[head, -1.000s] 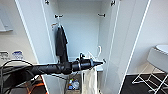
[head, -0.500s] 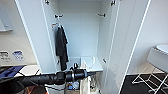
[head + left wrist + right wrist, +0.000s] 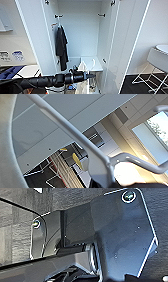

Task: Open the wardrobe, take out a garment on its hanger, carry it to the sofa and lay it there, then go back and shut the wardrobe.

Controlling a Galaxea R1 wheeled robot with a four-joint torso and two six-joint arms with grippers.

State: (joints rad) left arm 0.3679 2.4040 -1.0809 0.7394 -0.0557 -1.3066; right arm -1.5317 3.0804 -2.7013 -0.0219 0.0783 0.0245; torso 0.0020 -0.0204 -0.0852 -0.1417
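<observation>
The wardrobe (image 3: 80,35) stands in front of me with both white doors swung wide and its white interior showing. My left gripper (image 3: 91,75) reaches in from the left, low in front of the opening, and is shut on the pale hanger (image 3: 75,136). The hanger's hook (image 3: 93,63) rises just above the gripper. The white garment (image 3: 82,67) hangs from the hanger around the gripper, and its fabric (image 3: 7,156) fills one side of the left wrist view.
A black garment (image 3: 61,47) hangs on the rail inside the wardrobe at the left. The left door (image 3: 32,37) and the right door (image 3: 130,45) jut toward me. A white wire-legged chair (image 3: 156,62) stands at the right. Something blue (image 3: 10,71) lies low left.
My left arm has sunk lower and drawn back a little from the wardrobe opening, with the hanger and white garment still in its gripper. The black garment stays on the rail.
</observation>
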